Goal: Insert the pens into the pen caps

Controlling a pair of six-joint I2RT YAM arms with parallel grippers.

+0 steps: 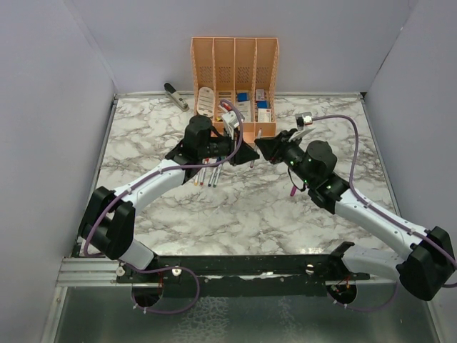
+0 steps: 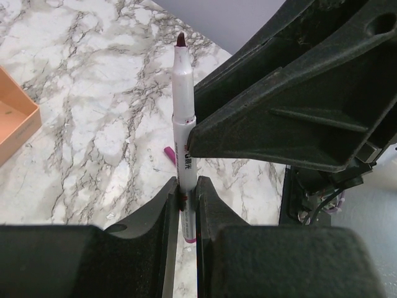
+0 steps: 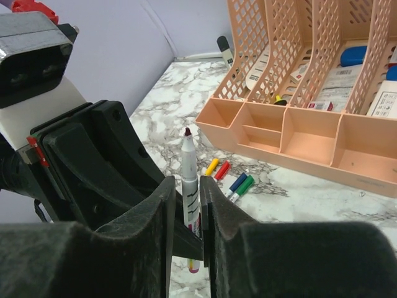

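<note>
Right wrist view: one uncapped pen (image 3: 189, 155) stands upright, pinched by the left gripper (image 2: 187, 186). The right gripper (image 3: 187, 183) flanks it, grip unclear. Four capped pens (image 3: 238, 182) lie at its three o'clock, bodies hidden. One magenta cap (image 2: 169, 154) lies loose.

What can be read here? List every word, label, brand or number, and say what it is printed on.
Nothing is clear enough to quote.
pen: dark and red print along the barrel, too blurred to read.
packets in the orange organizer: printed labels, too small to read.
No other writing shows.
</note>
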